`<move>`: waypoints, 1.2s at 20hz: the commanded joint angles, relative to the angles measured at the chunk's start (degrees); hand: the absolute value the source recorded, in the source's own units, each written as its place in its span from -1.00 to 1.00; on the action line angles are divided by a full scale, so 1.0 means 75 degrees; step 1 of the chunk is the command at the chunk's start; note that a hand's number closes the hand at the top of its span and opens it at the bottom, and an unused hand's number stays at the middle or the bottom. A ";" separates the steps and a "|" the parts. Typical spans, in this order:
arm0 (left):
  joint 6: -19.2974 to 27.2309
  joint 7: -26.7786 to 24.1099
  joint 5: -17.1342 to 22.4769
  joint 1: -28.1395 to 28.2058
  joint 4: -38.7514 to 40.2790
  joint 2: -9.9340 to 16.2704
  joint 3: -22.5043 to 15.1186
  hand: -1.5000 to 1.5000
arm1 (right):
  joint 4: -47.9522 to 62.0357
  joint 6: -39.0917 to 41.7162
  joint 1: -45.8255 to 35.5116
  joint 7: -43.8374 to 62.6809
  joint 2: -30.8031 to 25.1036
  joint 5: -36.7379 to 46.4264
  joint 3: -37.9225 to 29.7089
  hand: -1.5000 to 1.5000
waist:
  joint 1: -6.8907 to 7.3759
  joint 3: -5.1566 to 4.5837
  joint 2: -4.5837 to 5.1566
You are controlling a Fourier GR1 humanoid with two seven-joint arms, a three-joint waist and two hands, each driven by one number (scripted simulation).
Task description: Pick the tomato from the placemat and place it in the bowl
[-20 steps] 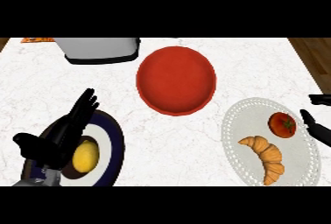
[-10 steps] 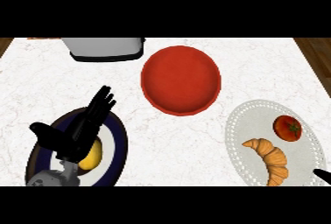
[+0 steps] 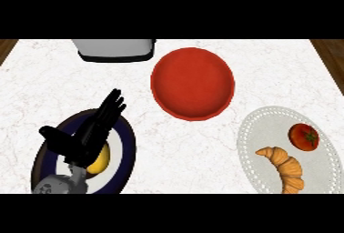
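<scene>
Tomato (image 3: 304, 136): sits untouched on the white placemat (image 3: 259, 132), far right, just beyond the croissant (image 3: 285, 166).
Bowl (image 3: 193, 84): red, far centre, marble free all round.
Left hand (image 3: 91, 132): fingers straight and spread, holding nothing, over a dark plate (image 3: 124, 141) with yellow fruit (image 3: 99, 163).
Right hand: out of view.
Risk: reach could nudge the croissant; tomato may roll toward the placemat's right edge.
</scene>
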 commanded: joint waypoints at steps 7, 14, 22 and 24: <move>-0.0394 -0.0116 -0.0018 0.0146 0.0065 -0.0012 0.0238 0.00 | -0.1262 0.1679 -0.0609 0.3775 -0.0251 0.0437 0.0625 -1.00 | 0.0127 0.0022 0.0007; -0.0260 0.0300 -0.0274 -0.0161 0.0107 -0.0298 0.0270 0.00 | 0.0193 0.2262 -0.2132 0.4569 0.0338 0.1253 0.1346 -1.00 | 0.0188 0.0030 0.0018; -0.0315 0.0538 -0.0604 -0.0124 -0.0087 -0.0652 0.0321 0.00 | 0.0740 0.3301 -0.2563 0.4427 0.0797 0.1718 0.1070 -1.00 | 0.0142 0.0031 0.0006; -0.0798 -0.0314 -0.0603 0.0302 0.0493 -0.0651 0.0354 0.00 | 0.0343 0.3176 -0.2388 0.4588 0.1044 0.2083 0.1289 -1.00 | 0.0126 0.0028 0.0007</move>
